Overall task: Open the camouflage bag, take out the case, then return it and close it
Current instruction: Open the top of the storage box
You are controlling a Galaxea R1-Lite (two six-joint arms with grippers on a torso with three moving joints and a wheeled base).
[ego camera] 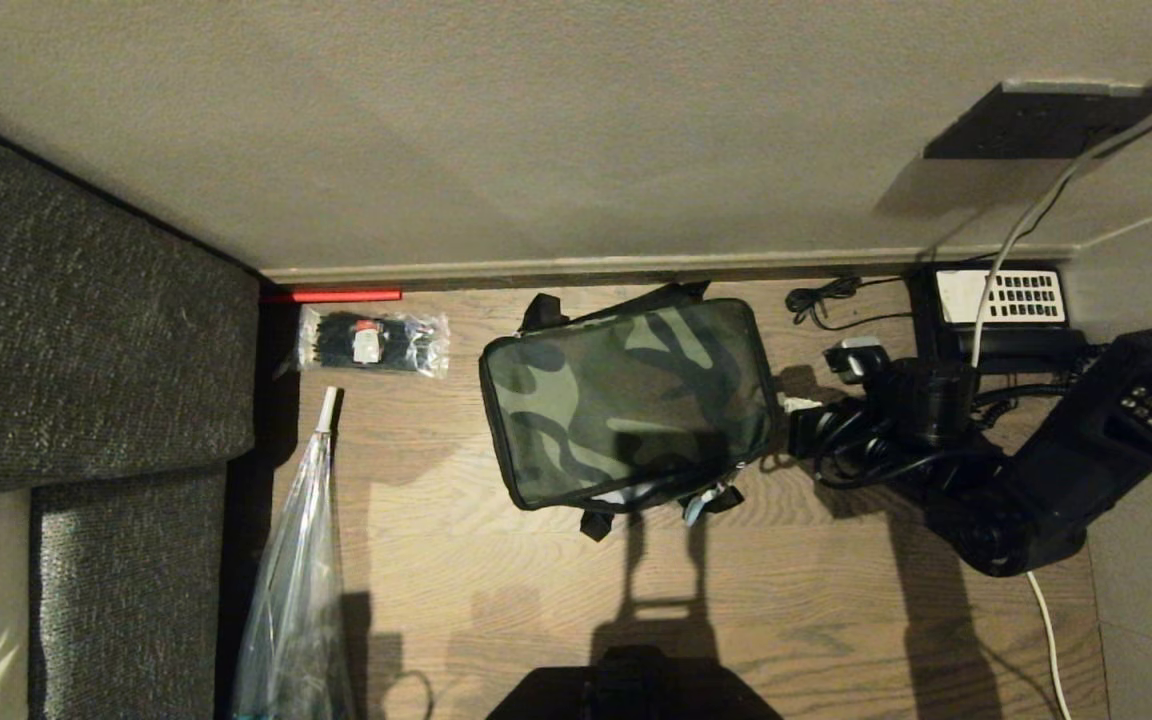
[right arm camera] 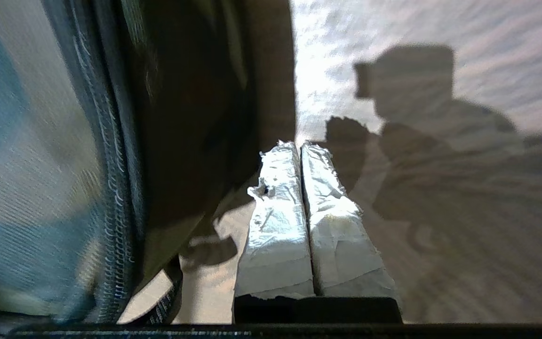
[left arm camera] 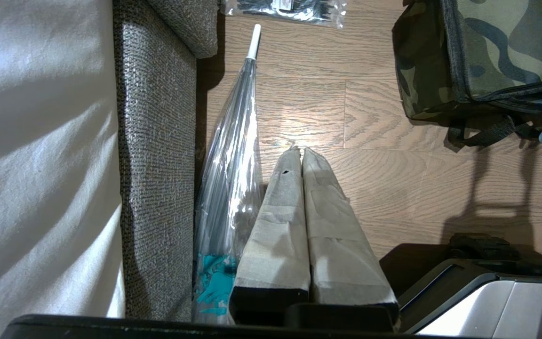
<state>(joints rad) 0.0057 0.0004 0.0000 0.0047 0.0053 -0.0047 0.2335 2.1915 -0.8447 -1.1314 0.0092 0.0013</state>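
Left gripper (left arm camera: 303,150): hung near the robot over the wooden floor (ego camera: 816,600), its 2 taped fingers (left arm camera: 275,221) pressed flat together on nothing, well apart from the bag.
Clear umbrella (ego camera: 298,560): lay along the grey sofa (ego camera: 86,350) beside that gripper, tip pointing toward the wall (ego camera: 536,130).
Camouflage bag (ego camera: 626,400): sat lid-up on the floor in the middle, lid down all round as far as the head view showed; black strap ends and a light blue tab (ego camera: 696,508) stuck out at its near edge.
Right gripper (right arm camera: 301,147): stood just beside the bag's right side; its 2 padded fingers (right arm camera: 275,226) were closed against each other, and nothing could be seen between them.
Zip (right arm camera: 111,188): ran along the bag's edge beside the fingers, not between them.
Case: not visible; probably inside the bag.
Risk 1: the fingers had likely pinched air, so a pull would leave the lid unopened.
Risk 2: a sideways drag with a poor hold could slide the light bag toward the packet of black ties (ego camera: 373,342).
Risk 3: the right arm (ego camera: 1086,440) lay close to cables (ego camera: 826,297) and the telephone (ego camera: 1001,300) near the wall; a wide swing could snag them.
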